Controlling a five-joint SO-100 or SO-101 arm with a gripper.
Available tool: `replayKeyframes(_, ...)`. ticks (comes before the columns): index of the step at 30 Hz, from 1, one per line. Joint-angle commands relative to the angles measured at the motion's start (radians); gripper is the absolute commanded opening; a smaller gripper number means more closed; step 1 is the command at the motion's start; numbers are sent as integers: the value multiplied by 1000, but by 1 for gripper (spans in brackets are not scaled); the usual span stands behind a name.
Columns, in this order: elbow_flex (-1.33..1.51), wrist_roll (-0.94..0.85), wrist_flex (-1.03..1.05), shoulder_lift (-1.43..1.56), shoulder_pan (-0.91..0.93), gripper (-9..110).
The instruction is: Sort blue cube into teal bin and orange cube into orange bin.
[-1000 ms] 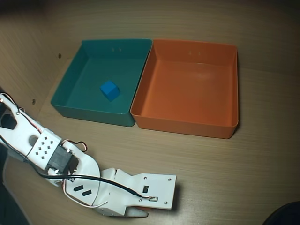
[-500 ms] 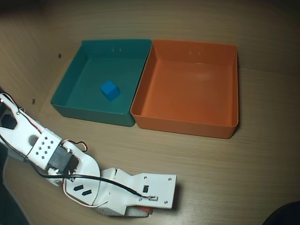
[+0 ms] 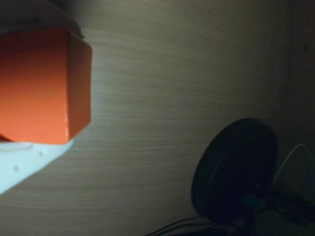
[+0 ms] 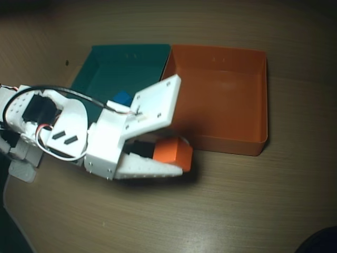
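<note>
Gripper (image 4: 176,158) holds the orange cube (image 4: 172,151) between its fingers, above the surface (image 4: 237,211). Cube sits just outside the orange bin (image 4: 253,100)'s near wall.

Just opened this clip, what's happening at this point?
A white robot arm has its gripper closed on the orange cube, which is off the table, just short of the near wall of the orange bin. That bin looks empty. The blue cube already lies in the teal bin, partly hidden by the arm. The wrist view shows the orange cube close up between the fingers.
</note>
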Motion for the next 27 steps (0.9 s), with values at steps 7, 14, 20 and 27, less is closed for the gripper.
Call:
replayKeyframes(7,-51,51,-17,107,-216,-6)
replayKeyframes(14,-61,48,-14,34,-318,-6)
replayKeyframes(20,-100,55,-3,-52,-371,-6)
replayKeyframes(27,-253,55,0,-221,-388,-6)
